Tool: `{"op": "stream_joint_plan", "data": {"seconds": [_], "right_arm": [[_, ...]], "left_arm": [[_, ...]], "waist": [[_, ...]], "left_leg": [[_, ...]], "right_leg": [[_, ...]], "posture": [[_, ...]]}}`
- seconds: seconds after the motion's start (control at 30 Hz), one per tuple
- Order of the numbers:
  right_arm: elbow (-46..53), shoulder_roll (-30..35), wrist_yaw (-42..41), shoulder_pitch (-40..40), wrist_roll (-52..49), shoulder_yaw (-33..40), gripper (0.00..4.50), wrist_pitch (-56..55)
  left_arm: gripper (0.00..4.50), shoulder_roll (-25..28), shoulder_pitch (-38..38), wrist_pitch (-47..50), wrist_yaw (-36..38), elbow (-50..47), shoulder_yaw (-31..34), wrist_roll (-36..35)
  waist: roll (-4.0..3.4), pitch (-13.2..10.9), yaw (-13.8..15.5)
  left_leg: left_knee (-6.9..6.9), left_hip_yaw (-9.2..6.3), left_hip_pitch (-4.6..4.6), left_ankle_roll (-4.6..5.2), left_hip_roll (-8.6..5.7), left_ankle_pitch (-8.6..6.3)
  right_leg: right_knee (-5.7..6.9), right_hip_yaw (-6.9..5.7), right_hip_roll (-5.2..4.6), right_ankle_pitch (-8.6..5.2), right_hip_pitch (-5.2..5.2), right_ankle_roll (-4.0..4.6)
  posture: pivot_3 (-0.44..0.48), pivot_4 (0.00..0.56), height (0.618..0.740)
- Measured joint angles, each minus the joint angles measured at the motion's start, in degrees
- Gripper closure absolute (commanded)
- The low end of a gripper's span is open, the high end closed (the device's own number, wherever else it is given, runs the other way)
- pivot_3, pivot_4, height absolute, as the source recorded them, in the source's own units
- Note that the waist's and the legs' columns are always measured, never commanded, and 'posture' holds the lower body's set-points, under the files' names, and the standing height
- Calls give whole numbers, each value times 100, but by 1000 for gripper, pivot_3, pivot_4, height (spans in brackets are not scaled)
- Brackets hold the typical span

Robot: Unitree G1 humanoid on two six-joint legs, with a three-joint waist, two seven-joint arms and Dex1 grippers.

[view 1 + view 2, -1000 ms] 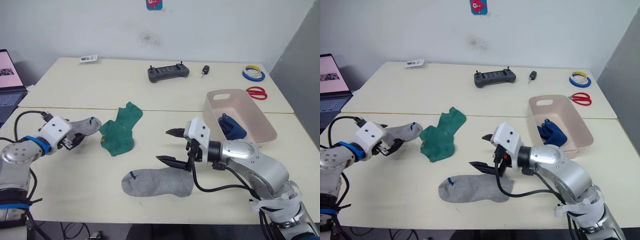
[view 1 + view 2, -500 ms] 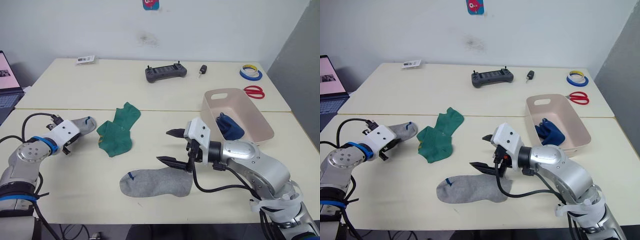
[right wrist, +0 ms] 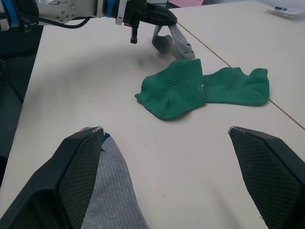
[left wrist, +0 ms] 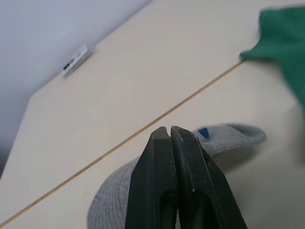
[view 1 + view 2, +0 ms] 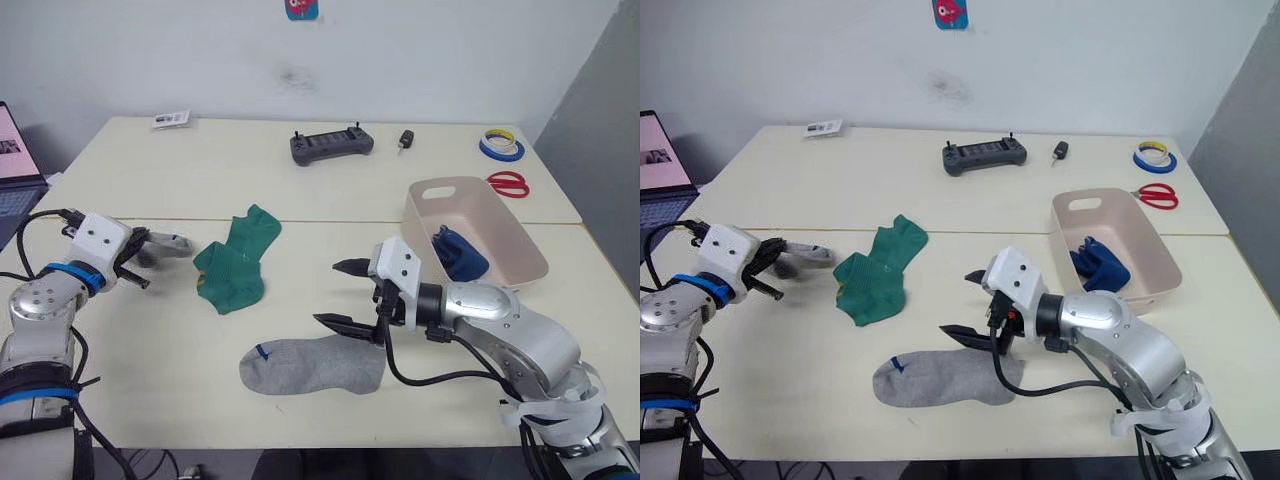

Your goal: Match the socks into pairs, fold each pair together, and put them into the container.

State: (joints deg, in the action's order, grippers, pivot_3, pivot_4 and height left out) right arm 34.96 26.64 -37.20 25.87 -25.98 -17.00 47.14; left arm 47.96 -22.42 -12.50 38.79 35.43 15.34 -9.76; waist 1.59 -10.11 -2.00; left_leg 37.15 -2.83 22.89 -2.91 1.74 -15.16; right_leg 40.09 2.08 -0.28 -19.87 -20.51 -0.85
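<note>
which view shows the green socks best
The right wrist view: both green socks lie whole and close, overlapping, ribbing plain. The eye views show them smaller, as one heap. The left wrist view catches just an edge.

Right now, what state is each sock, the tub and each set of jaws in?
Left gripper: jaws shut on the far grey sock.
Right gripper: jaws open, above the near grey sock's end.
Far grey sock: partly lifted.
Near grey sock: flat on the table.
Green socks: overlapping, unfolded.
Container: upright, holding dark blue socks.
</note>
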Motion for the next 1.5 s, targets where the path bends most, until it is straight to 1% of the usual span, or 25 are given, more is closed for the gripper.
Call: {"op": "stream_joint_plan", "data": {"seconds": [0.1,0.17,0.23,0.33,0.43,0.5,0.6,0.67,0.73,0.83,0.87,1.0,1.07,1.13,1.23,1.3,1.37,1.47,1.5], "right_arm": [[0,4,-5,-2,2,-1,0,-29],[-1,12,-16,-3,3,-2,0,-58],[-2,27,-32,-3,3,-2,0,-87],[-2,141,-94,-32,1,11,0,-161],[4,212,-125,-123,-8,44,0,-175],[14,243,-130,-215,-12,118,0,-178],[92,413,-159,-407,-15,245,0,-190],[131,513,-186,-532,-21,279,0,-192],[187,642,-240,-631,-58,342,0,-190],[302,878,-297,-724,-123,495,0,-167],[343,981,-322,-769,-156,566,0,-150],[448,1127,-311,-929,-239,726,0,-73],[476,1127,-252,-943,-240,767,0,-34],[492,1125,-213,-943,-239,826,0,-29],[490,1108,-139,-939,-231,842,0,-25],[490,1105,-125,-928,-227,824,0,-24],[490,1097,-119,-910,-223,765,0,-24],[485,997,-70,-883,-185,634,0,-35],[469,945,-32,-864,-160,587,0,-41]], "left_arm": [[4460,-109,196,334,81,-386,125,-327],[4460,-262,218,903,156,-892,322,-825],[4460,-275,208,1496,340,-1515,394,-1272],[4460,-261,88,2398,587,-2394,404,-1848],[4460,-174,-262,3184,732,-2805,383,-2288],[4460,-47,-522,3888,850,-3091,364,-2702],[4460,-30,-680,5283,996,-3774,236,-3714],[4460,-239,-687,5920,962,-4052,119,-4225],[4460,-637,-696,6346,783,-4200,-7,-4588],[4460,-1147,-724,6718,449,-4225,-114,-4925],[4460,-1389,-733,6829,284,-4225,-124,-5060],[4460,-1963,-731,6952,-250,-4095,-139,-5152],[4460,-2198,-698,6922,-501,-3756,-112,-5078],[4460,-2278,-574,6813,-633,-3411,-132,-4842],[4460,-2256,-326,6455,-699,-2823,-233,-4177],[4460,-2258,-211,6272,-686,-2616,-261,-3891],[4460,-2258,-209,6130,-662,-2595,-256,-3750],[4460,-2335,-212,6063,-668,-2658,-189,-3729],[4274,-2383,-213,6075,-669,-2696,-152,-3757]], "waist": [[0,0,5],[2,1,13],[4,1,23],[4,1,25],[5,1,16],[4,1,14],[4,1,12],[4,0,12],[4,0,16],[4,0,15],[4,0,21],[4,0,14],[4,0,14],[4,0,12],[4,0,14],[4,0,33],[4,0,36],[4,0,35],[4,0,35]], "left_leg": [[1,-3,0,0,1,0],[3,-5,2,0,1,0],[4,-6,3,0,-2,0],[5,-6,2,-1,-3,0],[5,-9,1,0,-1,0],[5,-9,1,0,-3,0],[5,-5,0,0,-5,0],[8,-6,-1,0,-3,0],[13,-10,-2,0,-2,0],[18,-10,-3,0,-3,0],[20,-12,-3,0,-3,0],[27,-12,-3,0,-3,0],[28,-11,-6,0,-5,0],[29,-12,-5,0,-4,0],[29,-11,-4,-1,-5,0],[31,-13,0,-2,-5,1],[33,-12,0,-2,-6,1],[35,-11,1,-3,-6,1],[35,-11,1,-4,-6,2]], "right_leg": [[0,-4,1,0,1,0],[1,-7,1,0,3,0],[-2,-8,-1,0,7,0],[-5,-8,-1,0,10,0],[-4,-9,4,0,10,0],[-4,-6,5,0,10,0],[-8,1,4,0,13,-1],[-7,0,4,0,13,-1],[-4,-4,5,-1,17,-1],[-4,-1,7,0,20,-1],[-7,-2,6,0,23,-1],[-7,1,7,0,25,-1],[-6,2,8,0,27,-1],[-7,3,9,0,26,-1],[-8,3,9,0,25,-1],[-9,0,7,0,24,-1],[-9,0,5,0,27,-1],[-10,0,3,0,28,-1],[-10,0,3,0,27,-1]], "posture": [[0,150,740],[0,150,740],[0,150,740],[0,150,740],[0,150,740],[0,150,740],[0,150,740],[0,150,740],[0,150,740],[0,150,740],[0,150,740],[0,150,740],[0,150,740],[0,150,740],[0,150,740],[0,150,740],[0,150,740],[0,150,740],[0,150,740]]}}
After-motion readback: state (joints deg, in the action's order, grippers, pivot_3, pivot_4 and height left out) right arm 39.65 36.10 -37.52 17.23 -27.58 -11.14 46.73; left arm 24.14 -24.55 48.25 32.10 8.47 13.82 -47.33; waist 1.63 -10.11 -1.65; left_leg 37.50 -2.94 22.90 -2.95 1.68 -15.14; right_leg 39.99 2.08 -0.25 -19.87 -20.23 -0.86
